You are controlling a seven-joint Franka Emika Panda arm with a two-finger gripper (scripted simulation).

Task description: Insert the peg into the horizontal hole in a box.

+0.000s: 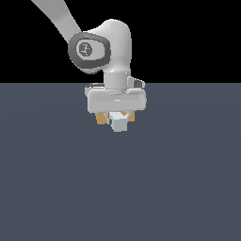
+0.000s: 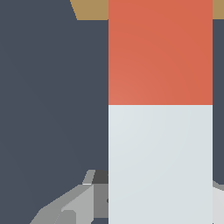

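The peg [image 2: 160,109] runs lengthwise through the wrist view, its pale grey-white part nearest the camera and its red-orange part beyond, pointing toward the tan box [image 2: 89,9], of which only a strip shows past the red end. In the exterior view the pale square end of the peg faces the camera just beneath the gripper [image 1: 117,116], with the box showing as tan corners either side behind it, low over the dark tabletop [image 1: 117,188]. The jaws seem clenched on the pale part of the peg, since the bar sits directly under the hand and off the tabletop, though the fingers themselves are mostly hidden by the bar and the hand body. The horizontal hole cannot be seen in either view; the peg and the hand cover that face of the box, so whether the red tip has entered is not clear. The peg looks like a stiff, straight, square-section bar with smooth flat faces, probably light; a hold across two opposite flat faces on the pale part, well back from the red end, should keep it from twisting and leave the leading length free. The fit looks close, so any tilt in the grip would likely jam it at the rim
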